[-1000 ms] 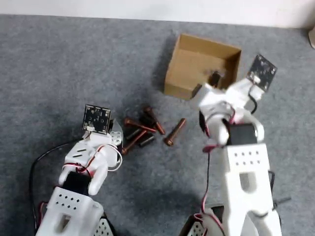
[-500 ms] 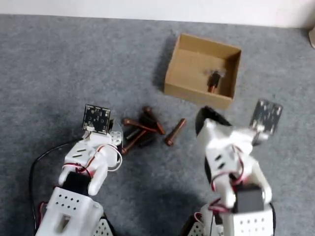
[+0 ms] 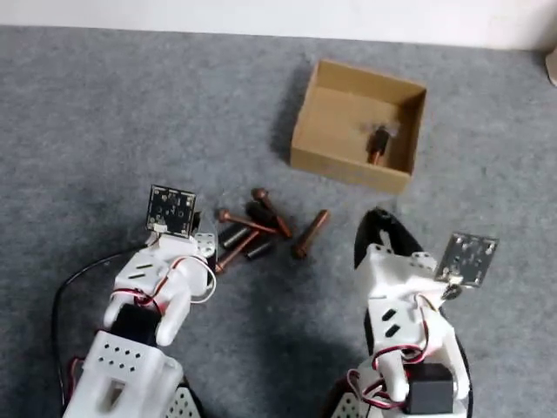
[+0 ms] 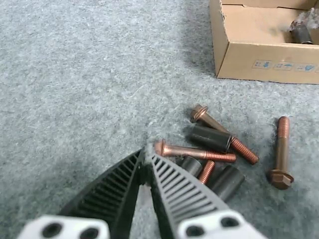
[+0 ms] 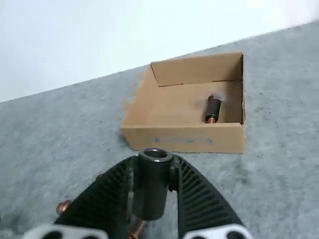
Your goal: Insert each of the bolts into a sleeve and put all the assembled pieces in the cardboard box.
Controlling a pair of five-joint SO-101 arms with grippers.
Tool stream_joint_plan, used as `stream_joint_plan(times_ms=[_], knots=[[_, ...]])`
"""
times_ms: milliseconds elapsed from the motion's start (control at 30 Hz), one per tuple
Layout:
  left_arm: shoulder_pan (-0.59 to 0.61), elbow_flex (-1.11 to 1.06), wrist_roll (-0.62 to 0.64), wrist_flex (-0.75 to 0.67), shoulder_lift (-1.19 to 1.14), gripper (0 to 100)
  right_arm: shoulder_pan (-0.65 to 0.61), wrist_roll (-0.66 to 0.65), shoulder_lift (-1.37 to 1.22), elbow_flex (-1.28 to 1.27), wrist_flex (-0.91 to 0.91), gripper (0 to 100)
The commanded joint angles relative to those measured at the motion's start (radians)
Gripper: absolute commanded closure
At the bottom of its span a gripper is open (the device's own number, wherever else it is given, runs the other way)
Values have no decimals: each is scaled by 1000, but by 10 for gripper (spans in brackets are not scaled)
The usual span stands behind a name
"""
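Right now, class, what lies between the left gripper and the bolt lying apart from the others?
Between the left gripper and the lone bolt lies a heap of crossed bolts and dark sleeves, clearest in the left wrist view.

The surface (image 3: 96, 113) is covered in grey carpet-type cloth: fuzzy, matt, pretty rough looking. The bolts (image 4: 282, 147) are copper-toned metal with a dull sheen and threads cut into the shafts. The loose sleeves (image 4: 210, 138) are dark and matt; metal or plastic, can't tell. The sleeve (image 5: 151, 194) in the right pincer (image 5: 153, 160) looks smooth, with a faint shine round its rim. The cardboard box (image 5: 184, 137) is brown card with small blue marks on one side, matt all over. The right pincer and left pincer (image 4: 148, 152) are black plastic with ribbed faces. The arm shells (image 3: 130, 366) are smooth white plastic.
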State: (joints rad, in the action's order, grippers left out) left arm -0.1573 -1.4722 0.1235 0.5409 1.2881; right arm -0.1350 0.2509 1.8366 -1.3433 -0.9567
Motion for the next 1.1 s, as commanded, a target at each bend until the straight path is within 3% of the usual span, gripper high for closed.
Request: stream_joint_plan(times_ms=[0,167,267,333,433,633,933,1067], knots=[[-24,13,-9,-38,10,992,13,-12,2,-54,30,995],[-153,-64,-34,-184,10,992,15,-11,2,-226,136,995],[-173,-131,-89,-334,10,994,18,-11,2,-326,232,995],[-163,-137,-37,-388,5,994,18,-11,2,-366,288,995],[-114,-76,117,-339,-1,994,18,-11,2,-403,332,995],[-18,107,348,-72,-2,994,18,-11,2,-403,338,995],[-16,128,381,-83,-10,994,18,-11,2,-403,338,995],[-18,202,381,-100,-163,994,18,-11,2,-403,338,995]])
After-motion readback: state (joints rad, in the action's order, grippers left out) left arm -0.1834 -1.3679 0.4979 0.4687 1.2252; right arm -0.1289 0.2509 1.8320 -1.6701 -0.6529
